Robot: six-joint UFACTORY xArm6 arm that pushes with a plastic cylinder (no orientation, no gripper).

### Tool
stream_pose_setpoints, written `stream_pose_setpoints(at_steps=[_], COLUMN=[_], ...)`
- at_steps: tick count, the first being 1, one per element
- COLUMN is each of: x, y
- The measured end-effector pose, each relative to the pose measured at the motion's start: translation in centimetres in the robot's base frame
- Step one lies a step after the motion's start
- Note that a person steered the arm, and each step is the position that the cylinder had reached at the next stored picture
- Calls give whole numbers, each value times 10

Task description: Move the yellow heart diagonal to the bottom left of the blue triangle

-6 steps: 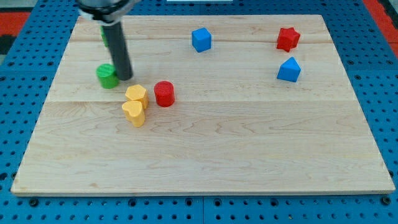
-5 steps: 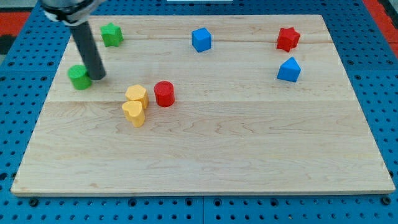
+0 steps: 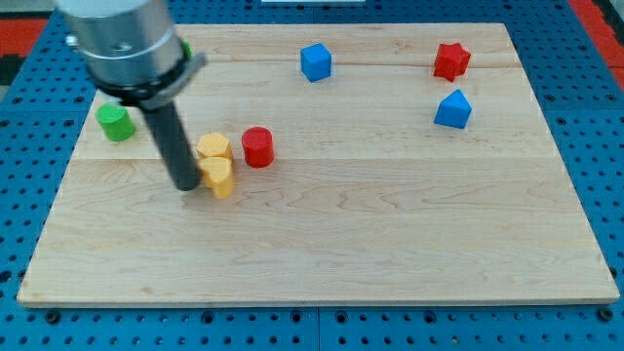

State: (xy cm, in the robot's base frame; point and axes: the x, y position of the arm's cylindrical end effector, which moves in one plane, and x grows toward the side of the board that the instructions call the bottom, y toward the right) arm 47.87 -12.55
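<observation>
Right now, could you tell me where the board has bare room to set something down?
The whole lower half, below the yellow heart and the blue triangle, is bare, as is the middle stretch between the red cylinder and that triangle. It is crowded at the view's left, where my tip touches the heart beside the yellow hexagon.

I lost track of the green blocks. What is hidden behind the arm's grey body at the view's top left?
A green sliver peeks out beside the arm; its shape is covered. The green cylinder sits clear, left of the rod. My tip touches the yellow heart.
</observation>
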Motion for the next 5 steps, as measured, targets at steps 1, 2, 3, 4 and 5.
stream_pose_setpoints(at_steps=[1, 2, 3, 4, 5], x=[0, 0, -3, -13, -42], y=[65, 128, 180, 195, 265])
